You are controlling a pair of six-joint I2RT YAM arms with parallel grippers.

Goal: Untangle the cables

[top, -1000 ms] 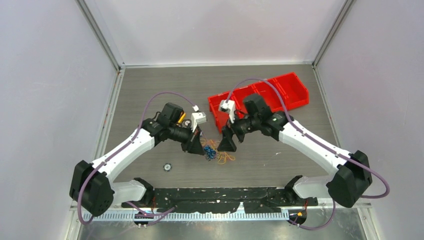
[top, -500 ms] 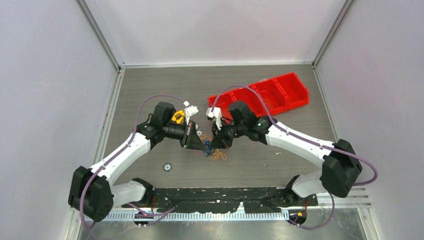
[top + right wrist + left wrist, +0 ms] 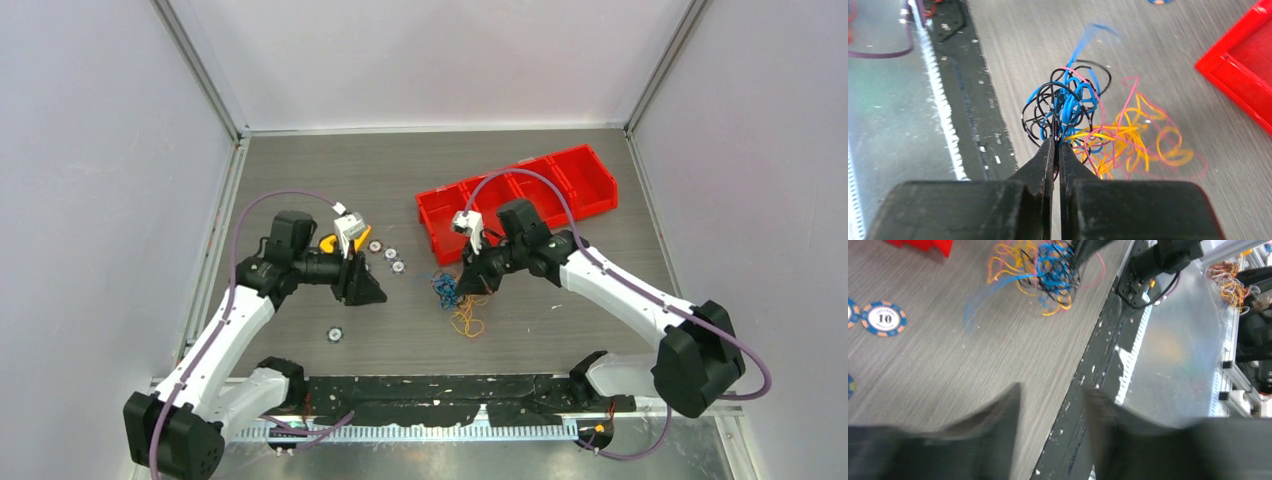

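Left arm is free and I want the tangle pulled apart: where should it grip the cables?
Probably the yellow-orange cable loops, which hang loose in the air beside the blue-black knot the right gripper pinches. Bring the open left gripper in sideways from the left.

We see a desk (image 3: 300, 170) with a grey-brown wood-grain top, closed in by plain pale walls (image 3: 440, 60) at the far side and on both flanks. Aluminium posts (image 3: 200, 65) rise at the two far corners. Along the near edge lies a black plate (image 3: 450, 385), then a white toothed strip (image 3: 440, 430), then a shiny grey metal sheet (image 3: 450, 460). Our light is soft and even, with faint glare on the sheet.
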